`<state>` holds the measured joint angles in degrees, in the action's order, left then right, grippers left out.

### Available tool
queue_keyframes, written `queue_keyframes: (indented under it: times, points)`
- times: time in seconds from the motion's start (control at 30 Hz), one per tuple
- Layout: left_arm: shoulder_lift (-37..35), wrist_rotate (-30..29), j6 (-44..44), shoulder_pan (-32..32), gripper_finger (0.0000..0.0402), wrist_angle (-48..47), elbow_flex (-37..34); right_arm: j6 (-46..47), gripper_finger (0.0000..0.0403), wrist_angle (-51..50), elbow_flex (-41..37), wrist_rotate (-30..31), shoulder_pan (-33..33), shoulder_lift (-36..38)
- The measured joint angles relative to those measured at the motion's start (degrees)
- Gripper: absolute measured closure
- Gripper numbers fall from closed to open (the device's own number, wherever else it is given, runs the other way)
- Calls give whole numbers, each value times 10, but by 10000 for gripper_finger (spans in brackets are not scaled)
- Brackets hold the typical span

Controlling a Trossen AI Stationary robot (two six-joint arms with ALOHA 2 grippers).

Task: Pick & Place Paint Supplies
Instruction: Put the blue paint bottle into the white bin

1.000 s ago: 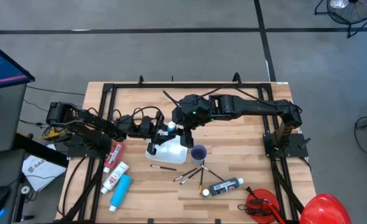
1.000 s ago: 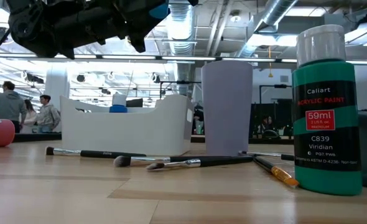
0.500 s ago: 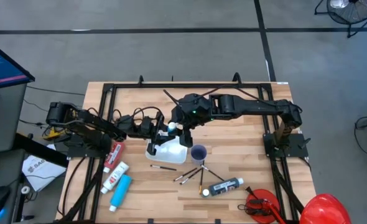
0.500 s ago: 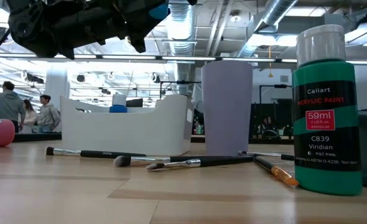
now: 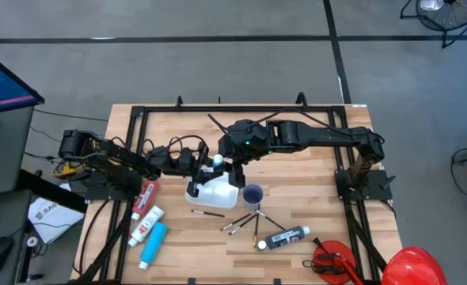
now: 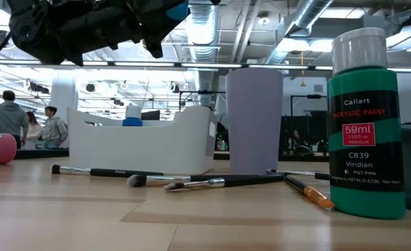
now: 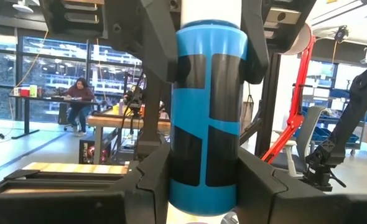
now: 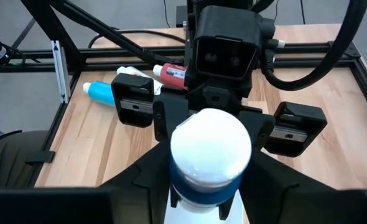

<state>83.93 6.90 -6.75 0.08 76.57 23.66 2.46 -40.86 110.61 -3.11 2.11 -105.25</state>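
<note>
Fingers (image 7: 155, 180) of the left gripper (image 5: 204, 165) press on both sides of a blue bottle (image 7: 208, 118) with black label patches and a white cap (image 8: 211, 146), so its jaws are clamped on the bottle's body. The right gripper (image 5: 227, 162) meets it from the other side, its fingers (image 8: 261, 171) flanking the same bottle just under the cap; its jaws sit against the bottle, clamped on it as well. Both grippers hold the bottle upright over the far end of a white bin (image 5: 215, 192) near the middle of the tabletop (image 5: 297, 170). In the low view a blue bottle top with a white cap (image 6: 131, 114) shows above the bin's rim. A lavender cup (image 5: 253, 194) stands just beside the bin, on its right. In front of the bin and cup several thin brushes (image 5: 249, 222) lie scattered on the wood, one of them (image 5: 208, 213) lying alone close to the bin's front wall. A black bottle with a white cap (image 5: 285, 237) lies on its side near the brushes; the low view shows a green paint bottle (image 6: 367, 122) standing close to the camera. Off to the left of the bin lie a red tube (image 5: 146, 195), a white tube with a red label (image 5: 146, 225) and a light blue tube (image 5: 153, 244), close together. A red tool (image 5: 332, 260) and a red dome (image 5: 411, 265) rest at the near right corner. People (image 6: 10, 115) show in the room beyond.
</note>
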Motion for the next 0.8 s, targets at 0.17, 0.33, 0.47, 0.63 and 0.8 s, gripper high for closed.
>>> queue_keyframes:
  times: [0.17,0.33,0.47,0.63,0.8]
  points:
    - [1,-1,0,0,283,-10,0,19,212,-10,0,-1,-9,0]
    - [1,-6,-1,1,284,-10,0,26,200,-17,-1,-3,-18,0]
    - [1,-5,-1,0,284,-10,0,23,216,-19,-1,-3,-18,0]
    - [1,-5,-4,0,285,-12,0,26,242,-32,-1,-15,-22,0]
    - [1,-5,-5,0,285,-8,1,21,246,-46,16,-26,-23,-1]
